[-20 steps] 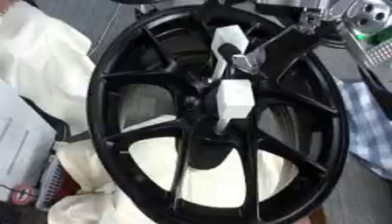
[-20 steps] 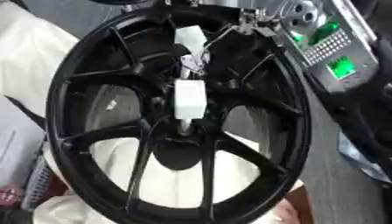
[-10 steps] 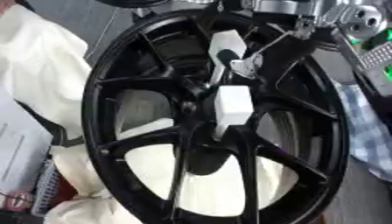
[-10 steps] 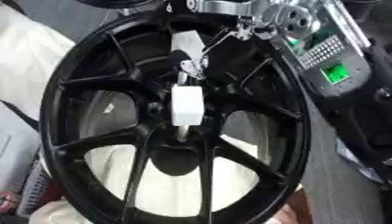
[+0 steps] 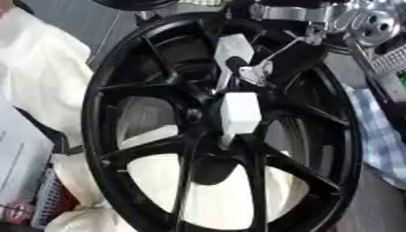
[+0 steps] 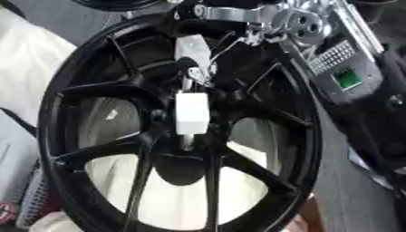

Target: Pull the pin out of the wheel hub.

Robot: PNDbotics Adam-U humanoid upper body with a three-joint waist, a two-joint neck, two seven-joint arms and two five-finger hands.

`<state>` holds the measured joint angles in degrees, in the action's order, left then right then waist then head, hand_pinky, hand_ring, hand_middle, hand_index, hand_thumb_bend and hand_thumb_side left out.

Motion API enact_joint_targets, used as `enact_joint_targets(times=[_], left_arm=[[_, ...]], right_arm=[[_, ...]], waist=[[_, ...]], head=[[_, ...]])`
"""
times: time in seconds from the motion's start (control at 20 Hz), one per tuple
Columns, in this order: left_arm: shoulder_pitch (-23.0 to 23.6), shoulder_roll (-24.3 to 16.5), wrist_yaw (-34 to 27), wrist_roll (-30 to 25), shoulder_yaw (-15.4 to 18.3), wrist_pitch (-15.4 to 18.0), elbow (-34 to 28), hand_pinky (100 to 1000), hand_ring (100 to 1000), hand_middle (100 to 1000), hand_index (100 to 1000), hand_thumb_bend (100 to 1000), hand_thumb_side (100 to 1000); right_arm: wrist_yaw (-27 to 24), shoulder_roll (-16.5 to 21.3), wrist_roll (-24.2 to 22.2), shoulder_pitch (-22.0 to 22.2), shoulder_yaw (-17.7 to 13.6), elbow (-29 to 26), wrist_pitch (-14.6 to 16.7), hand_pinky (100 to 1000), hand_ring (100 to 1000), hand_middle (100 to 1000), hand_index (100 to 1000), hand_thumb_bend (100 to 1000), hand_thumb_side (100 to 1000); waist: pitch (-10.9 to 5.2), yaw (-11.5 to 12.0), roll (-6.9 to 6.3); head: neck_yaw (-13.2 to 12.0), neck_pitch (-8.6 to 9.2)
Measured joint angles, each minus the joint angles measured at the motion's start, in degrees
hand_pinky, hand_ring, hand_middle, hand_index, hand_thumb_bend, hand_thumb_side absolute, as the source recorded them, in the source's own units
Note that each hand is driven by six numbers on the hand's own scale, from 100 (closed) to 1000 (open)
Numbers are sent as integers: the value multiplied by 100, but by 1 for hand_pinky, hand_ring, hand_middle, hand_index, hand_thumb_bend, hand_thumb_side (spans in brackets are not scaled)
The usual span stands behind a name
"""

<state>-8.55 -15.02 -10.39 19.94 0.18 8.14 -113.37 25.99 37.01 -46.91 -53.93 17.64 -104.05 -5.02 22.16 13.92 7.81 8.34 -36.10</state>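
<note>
At hub centre: pin (image 5: pixel 239 113) | right hand (image 5: pixel 246 59) just above, fingers touching it

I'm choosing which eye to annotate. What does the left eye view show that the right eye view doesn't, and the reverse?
Only the left eye view shows a checked cloth at the right edge and more of the white sheet at the left. The right eye view shows more of a grey unit with a green patch at the upper right. Both show the black wheel filling the frame, a white block at its hub, and the right hand reaching in from the top toward the hub; its fingers cannot be made out.
</note>
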Motion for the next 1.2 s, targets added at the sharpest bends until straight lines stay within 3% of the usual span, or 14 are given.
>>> enact_joint_targets(times=[0.75, 1.2], left_arm=[[0, 7, 36, -18, -33, -33, 0, 686, 670, 618, 823, 118, 801], [-4, 52, 128, -44, -55, -63, 0, 686, 670, 616, 820, 116, 803]], right_arm=[[269, 5, -115, 6, 0, 142, 238, 998, 951, 835, 935, 100, 368], [468, 11, 70, -2, -33, 240, 212, 976, 909, 761, 892, 100, 386]], waist=[[93, -16, 4], [161, 28, 34]], head=[[-70, 89], [-62, 197]])
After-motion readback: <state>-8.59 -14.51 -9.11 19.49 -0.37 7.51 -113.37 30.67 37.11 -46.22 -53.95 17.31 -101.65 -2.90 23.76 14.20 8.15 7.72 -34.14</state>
